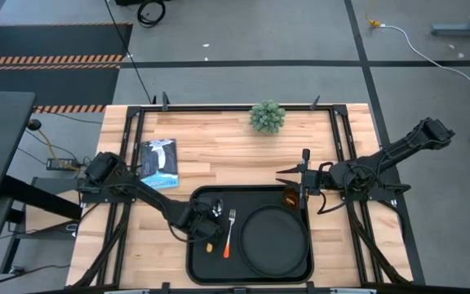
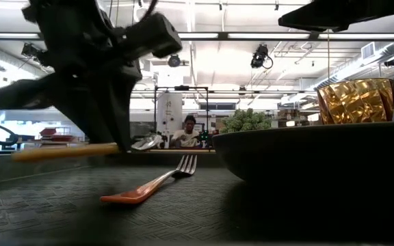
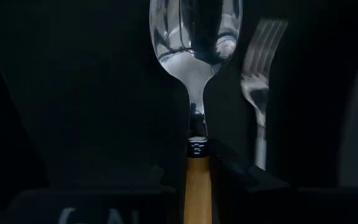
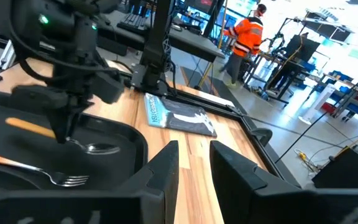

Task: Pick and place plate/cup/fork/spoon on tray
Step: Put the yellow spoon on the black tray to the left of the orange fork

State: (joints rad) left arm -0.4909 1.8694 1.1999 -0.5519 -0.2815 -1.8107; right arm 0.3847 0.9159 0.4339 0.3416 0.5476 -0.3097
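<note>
The black tray lies at the table's near edge. On it rest the round black plate, the amber cup in the far right corner, and the orange-handled fork flat to the left of the plate. My left gripper is over the tray's left part, shut on the orange-handled spoon. My right gripper is open and empty just beyond the tray's far right corner, close to the cup. My left gripper pinches the spoon's orange handle between its two fingers, near the end that meets the metal neck. The fingers come from above and lie across the spoon. The spoon is about level, low over the tray floor, its bowl toward the tray's far side; whether it touches the tray, I cannot tell.
A green bushy plant stands at the table's far edge. A blue and white packet lies on the wood left of the tray's far side. People show in the room beyond the table.
</note>
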